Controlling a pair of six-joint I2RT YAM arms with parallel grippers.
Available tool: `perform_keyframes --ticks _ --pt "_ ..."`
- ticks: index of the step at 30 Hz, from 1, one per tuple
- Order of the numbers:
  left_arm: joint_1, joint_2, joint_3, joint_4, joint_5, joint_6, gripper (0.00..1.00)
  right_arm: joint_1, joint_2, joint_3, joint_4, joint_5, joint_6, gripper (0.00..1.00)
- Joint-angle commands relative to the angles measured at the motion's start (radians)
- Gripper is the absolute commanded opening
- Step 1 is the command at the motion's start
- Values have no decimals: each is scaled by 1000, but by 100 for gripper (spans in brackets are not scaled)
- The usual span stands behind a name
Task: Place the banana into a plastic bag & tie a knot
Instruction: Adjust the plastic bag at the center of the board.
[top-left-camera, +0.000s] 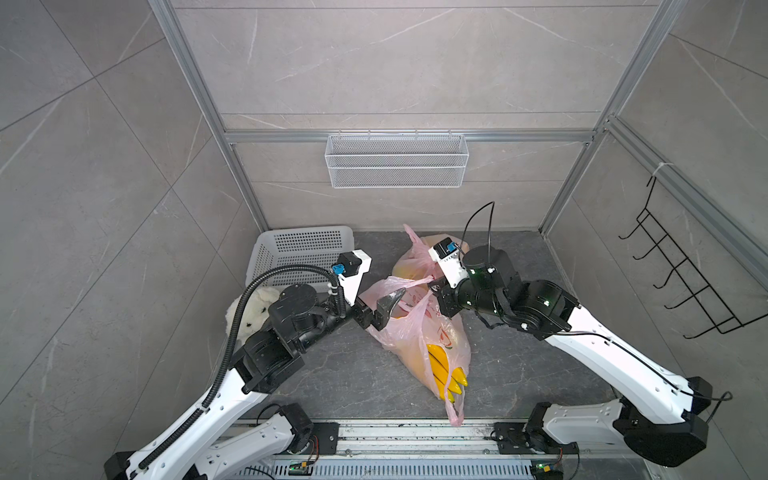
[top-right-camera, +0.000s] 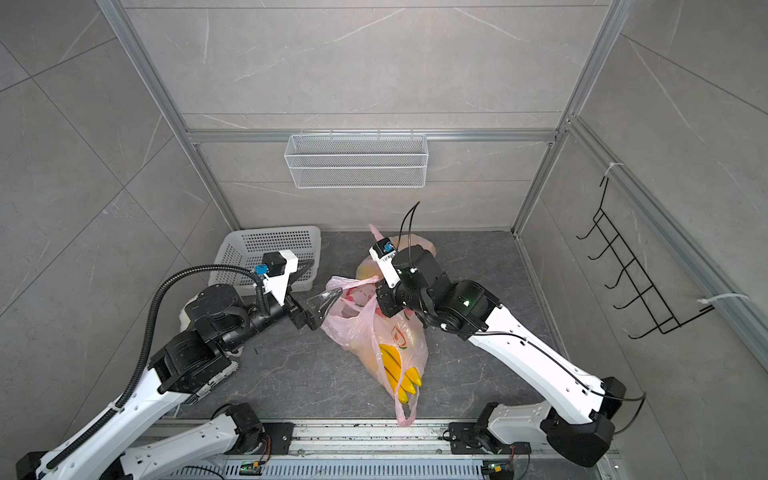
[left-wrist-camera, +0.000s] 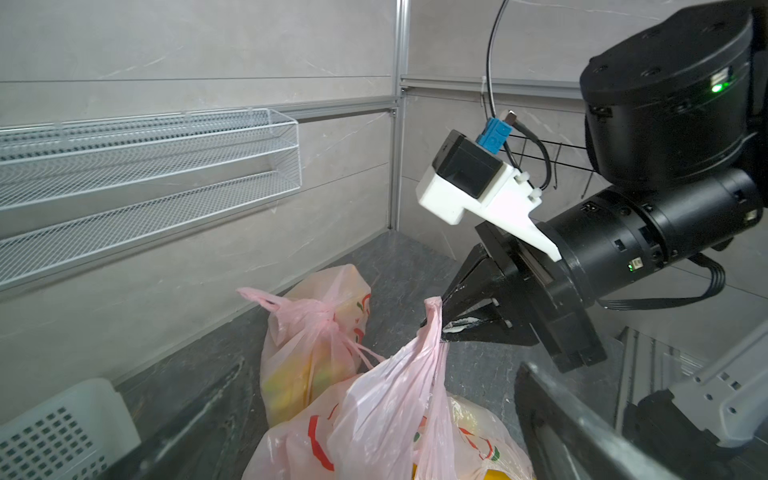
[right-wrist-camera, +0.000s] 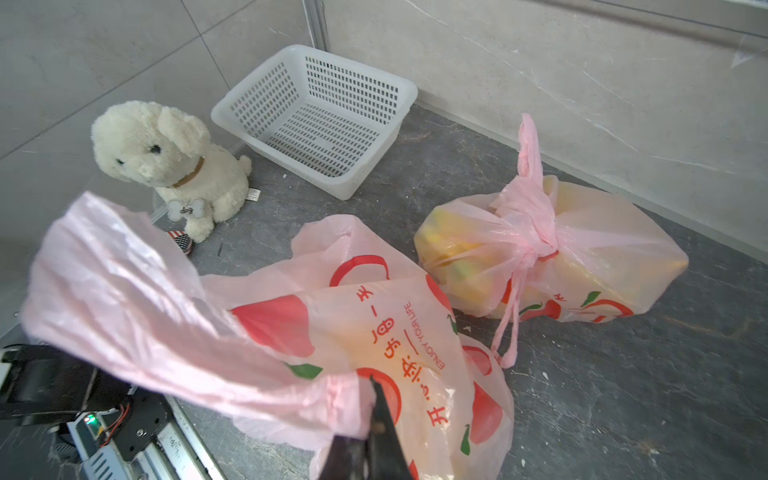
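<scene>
Left wrist view: right gripper (left-wrist-camera: 442, 322) clamps the plastic bag (left-wrist-camera: 374, 415) handle; left gripper (top-left-camera: 392, 309), at the bag's ten o'clock, gapes empty.

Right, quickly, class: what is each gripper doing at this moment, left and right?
Left gripper: open, gripping nothing.
Right gripper: closed on the pink bag's handle.

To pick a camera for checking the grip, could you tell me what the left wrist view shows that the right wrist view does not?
Only left wrist: the wire shelf. Only right wrist: the plush dog. Both: the right pincer shut on the handle of the open bag, the tied bag and the basket.
</scene>
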Motion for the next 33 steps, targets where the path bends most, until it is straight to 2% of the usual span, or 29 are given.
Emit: perform_keyframes --ticks 1,9,14,20,22,23,25,26,30,33 --pt "-6 90 7 -16 125 49 99 5 -45 -15 49 -78 2 0" --pt "-39 208 7 70 153 20 94 5 -71 -29 105 -206 33 0" --pt "-55 286 12 92 177 16 83 5 -83 -30 123 -215 54 0" --pt "-57 324 -29 127 210 -9 67 4 -127 -45 162 -147 98 0" --pt "-57 329 -52 152 218 -22 59 4 -133 -47 171 -134 111 0" --pt "-57 329 -59 161 219 -29 53 4 -131 -46 171 -130 114 0" --pt "-57 331 -62 166 218 -46 31 5 -123 -51 170 -116 125 0" --pt "-57 332 -63 167 220 -53 27 6 -119 -54 168 -108 128 0" --pt "-56 320 -79 197 207 -80 14 3 -98 -63 153 -71 136 0" --pt "-55 307 -93 218 183 -95 8 5 -89 -60 126 1 141 0"
